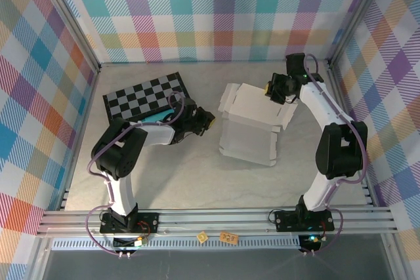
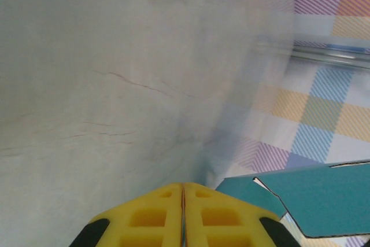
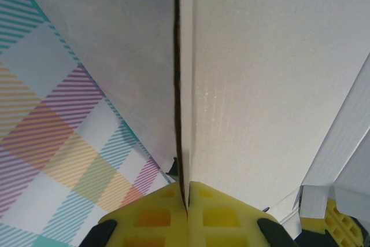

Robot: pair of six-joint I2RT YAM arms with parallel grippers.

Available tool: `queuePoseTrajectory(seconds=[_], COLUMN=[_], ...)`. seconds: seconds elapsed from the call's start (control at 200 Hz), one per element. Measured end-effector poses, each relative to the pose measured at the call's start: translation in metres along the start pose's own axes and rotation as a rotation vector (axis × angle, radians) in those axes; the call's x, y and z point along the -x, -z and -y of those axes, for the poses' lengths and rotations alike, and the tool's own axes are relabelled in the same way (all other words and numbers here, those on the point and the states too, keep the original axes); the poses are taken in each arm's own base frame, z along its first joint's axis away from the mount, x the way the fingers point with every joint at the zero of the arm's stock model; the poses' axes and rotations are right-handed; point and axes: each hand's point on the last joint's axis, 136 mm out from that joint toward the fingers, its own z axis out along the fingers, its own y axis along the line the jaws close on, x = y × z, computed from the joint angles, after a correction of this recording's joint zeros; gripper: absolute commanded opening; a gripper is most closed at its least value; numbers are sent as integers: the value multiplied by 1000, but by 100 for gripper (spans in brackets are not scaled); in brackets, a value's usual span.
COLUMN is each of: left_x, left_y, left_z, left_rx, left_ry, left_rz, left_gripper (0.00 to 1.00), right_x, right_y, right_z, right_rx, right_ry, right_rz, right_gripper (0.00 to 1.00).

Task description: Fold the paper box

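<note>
From above, the checkered board [image 1: 147,96] lies on the grey table [image 1: 177,175]. The paper box [image 1: 252,122] lies to the right of the board, well apart from it, with its whitish inside facing up and some flaps lifted. The left gripper [image 1: 205,122] sits between the board and the box, just past the board's right corner, and does not touch the box. The right gripper [image 1: 272,91] is on the side of the box far from the board, at the box's back edge. In the left wrist view, the left gripper [image 2: 183,212] has its two yellow fingers pressed together with nothing between them. It hangs over the bare table [image 2: 115,85]. A teal-blue piece of card [image 2: 324,201] with cut edges lies just to its right. I cannot tell if that card is part of the box. In the right wrist view, the right gripper [image 3: 186,192] pinches a thin edge of the paper box [image 3: 260,85]. The white card stands on its edge between the two yellow fingers.
</note>
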Motion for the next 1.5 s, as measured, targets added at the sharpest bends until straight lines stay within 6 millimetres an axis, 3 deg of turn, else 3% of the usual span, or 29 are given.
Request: queuePoseTrajectory(seconds=[0.35, 0.65, 0.945, 1.2, 1.5], left_x=[1, -14, -15, -25, -41], left_y=[-17, -18, -18, -19, -14], left_z=[8, 24, 26, 15, 19], left_rx=[-105, -166, -180, -94, -18], left_ry=[68, 80, 75, -26, -211], left_rz=[12, -12, -13, -50, -75], left_gripper=[18, 22, 29, 33, 42], right_x=[0, -1, -2, -2, -2], right_y=[1, 1, -1, -1, -2], right_z=[-1, -4, -8, -8, -8], right_rx=[-5, 7, 21, 21, 22], right_ry=[-52, -65, -71, -74, -72], right_rz=[-19, -23, -30, -31, -32], right_gripper=[0, 0, 0, 0, 0])
